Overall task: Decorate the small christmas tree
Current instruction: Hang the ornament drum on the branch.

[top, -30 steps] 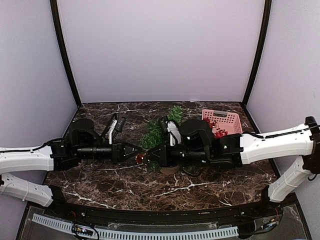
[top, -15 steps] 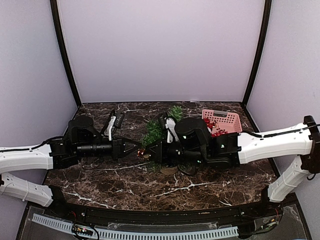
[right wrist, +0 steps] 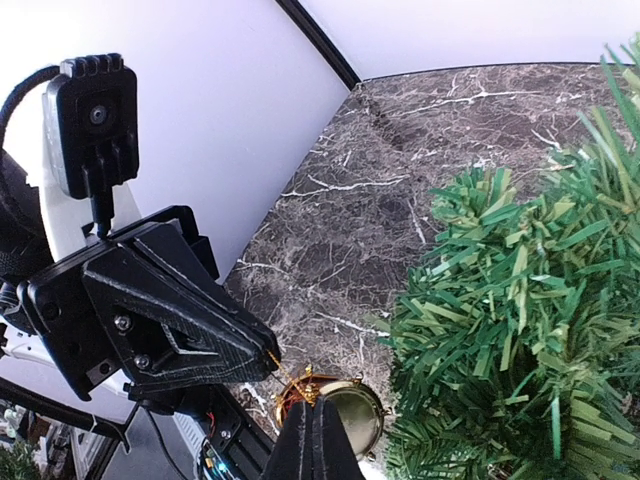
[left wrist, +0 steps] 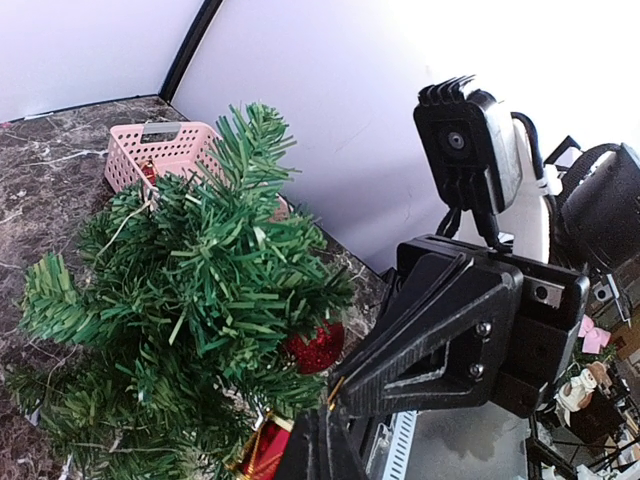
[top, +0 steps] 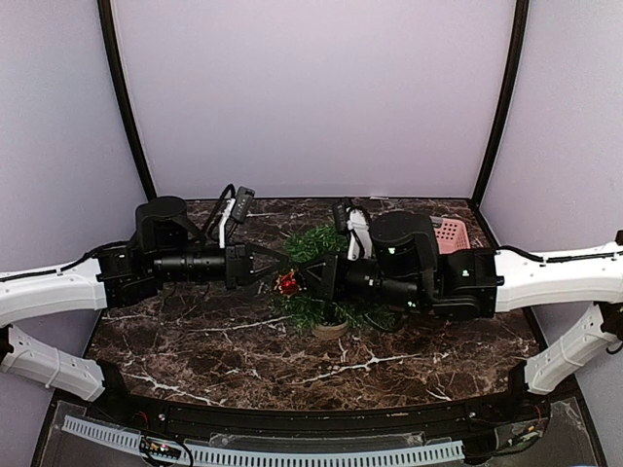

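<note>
The left gripper point(top: 276, 267) and the right gripper point(top: 311, 280) meet tip to tip, each with its fingers pressed together. Each appears to pinch the gold loop point(right wrist: 283, 370) of a red-and-gold ornament point(right wrist: 335, 412) that dangles just below the two tips. Holding the thread from both sides probably serves to draw the loop open so that it can slip over a branch. The ornament is not yet on the tree, so the hanging step looks to be the one in hand.

The small christmas tree point(top: 313, 243) stands upright on its tan base point(top: 331, 329) near the middle of the marble table point(top: 195, 350), between the two arms. The meeting tips sit right against its needles on the side facing the left arm, which puts the loop within easy reach of an outer branch. A red glitter ball point(left wrist: 315, 348) lies against the foliage close to the grippers; whether it already hangs from a branch cannot be told. The pink basket point(left wrist: 160, 150) sits beyond the tree toward the back right, largely hidden behind the right arm in the top view. It is near enough for that arm to fetch from, yet apart from the tree.

No brand, label or writing can be read. A pale tag on the basket's rim is too small to make out, and the black gripper bodies show no legible marks.
</note>
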Controlling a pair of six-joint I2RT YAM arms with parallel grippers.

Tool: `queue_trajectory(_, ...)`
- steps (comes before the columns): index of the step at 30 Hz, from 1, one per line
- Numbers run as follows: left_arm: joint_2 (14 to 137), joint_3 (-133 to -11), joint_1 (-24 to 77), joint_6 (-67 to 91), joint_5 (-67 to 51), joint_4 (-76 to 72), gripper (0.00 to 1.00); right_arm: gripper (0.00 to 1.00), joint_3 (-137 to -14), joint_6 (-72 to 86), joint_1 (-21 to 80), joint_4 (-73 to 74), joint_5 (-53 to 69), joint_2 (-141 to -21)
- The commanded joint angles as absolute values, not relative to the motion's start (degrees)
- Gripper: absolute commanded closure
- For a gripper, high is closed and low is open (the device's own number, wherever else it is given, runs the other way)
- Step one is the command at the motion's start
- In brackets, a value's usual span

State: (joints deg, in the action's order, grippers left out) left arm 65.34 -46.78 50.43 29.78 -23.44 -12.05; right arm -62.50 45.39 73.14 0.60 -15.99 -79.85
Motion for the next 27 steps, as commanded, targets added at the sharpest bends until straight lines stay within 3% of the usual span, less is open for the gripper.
queue_trajectory(1,66.9,-50.7,50.56,29.31,-24.79,-9.96,1.0,1.0,-63.43,47.16,73.26,3.27,-19.47,-77.78)
queue_trajectory(27,72.91,-53.7,50.46,29.93,-20.31,-7.85,1.0,1.0,-67.12,47.81,72.84,6.48,-22.55,-81.68)
